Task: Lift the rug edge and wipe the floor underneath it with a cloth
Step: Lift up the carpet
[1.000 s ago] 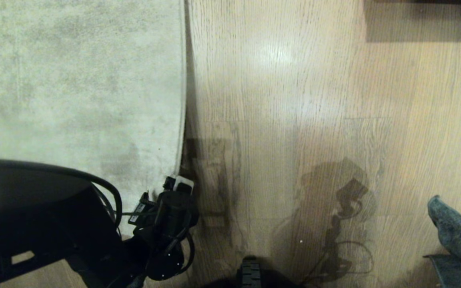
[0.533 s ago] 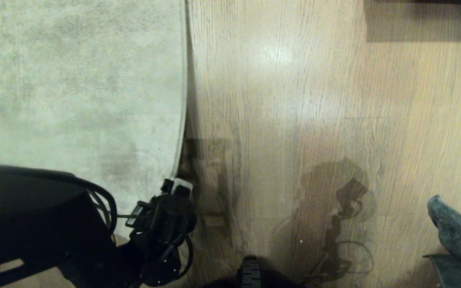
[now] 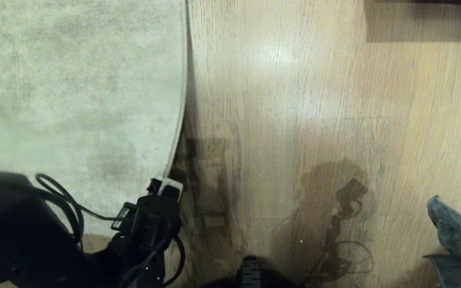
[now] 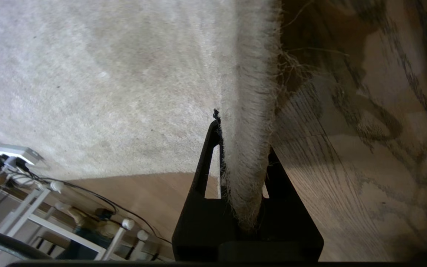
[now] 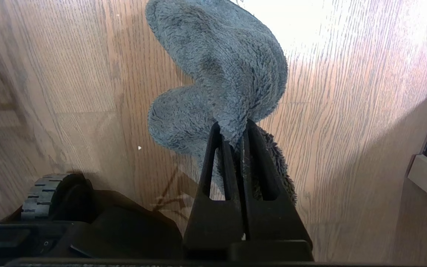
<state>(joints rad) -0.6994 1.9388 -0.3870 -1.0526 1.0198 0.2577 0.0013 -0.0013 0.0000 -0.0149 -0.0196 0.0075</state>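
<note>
Left to right: the pale grey-beige rug (image 3: 78, 92) fills the left of the head view, its rug edge (image 3: 183, 104) running straight beside the wood-plank floor (image 3: 294, 100). At the near corner the left end effector (image 3: 165, 188) is clamped on that border; the left wrist view shows the pile pinched between its jaws (image 4: 245, 178), a dark gap opening beside the edge. The step in hand is judged to be the lift, with the grip made and little floor exposed so far. At far right the right end effector (image 5: 232, 133), parked, grips the dark grey-teal cloth (image 5: 221, 70), which hangs above the floor (image 5: 69, 74). Next, raise the edge higher, then bring the cloth across beneath it. No containers appear.
</note>
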